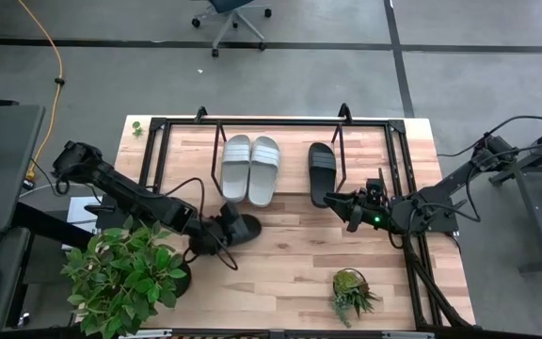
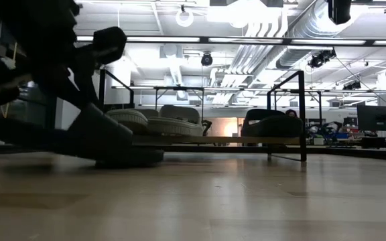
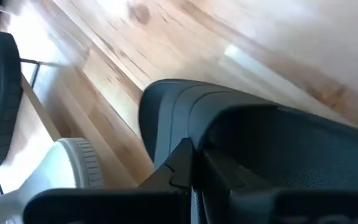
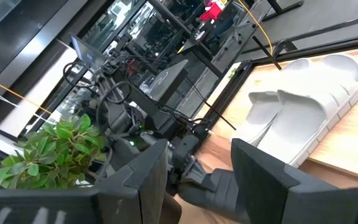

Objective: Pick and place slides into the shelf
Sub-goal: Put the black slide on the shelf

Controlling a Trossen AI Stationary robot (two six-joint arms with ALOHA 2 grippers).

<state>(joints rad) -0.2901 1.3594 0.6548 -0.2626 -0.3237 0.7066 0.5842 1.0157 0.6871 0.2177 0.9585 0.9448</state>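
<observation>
Black rubber fills the left wrist view: the left gripper [image 1: 224, 229] has its fingers pinched tight on the fourth slide, a black sandal [image 1: 243, 226] lying on the wooden table [image 1: 280, 273] at about nine o'clock from the table's middle, just outside the shelf [image 1: 398, 127]. The grip looks set on the sandal's edge, likely so it can be lifted over the low rail.

Inside the shelf, toward twelve o'clock, the light grey pair [image 1: 250, 168] sits side by side, toes toward the back, with one black slide [image 1: 322, 172] just beside them at one o'clock.

At three o'clock the right gripper [image 1: 343, 204] hovers with fingers parted, holding nothing, apparently waiting clear.
</observation>
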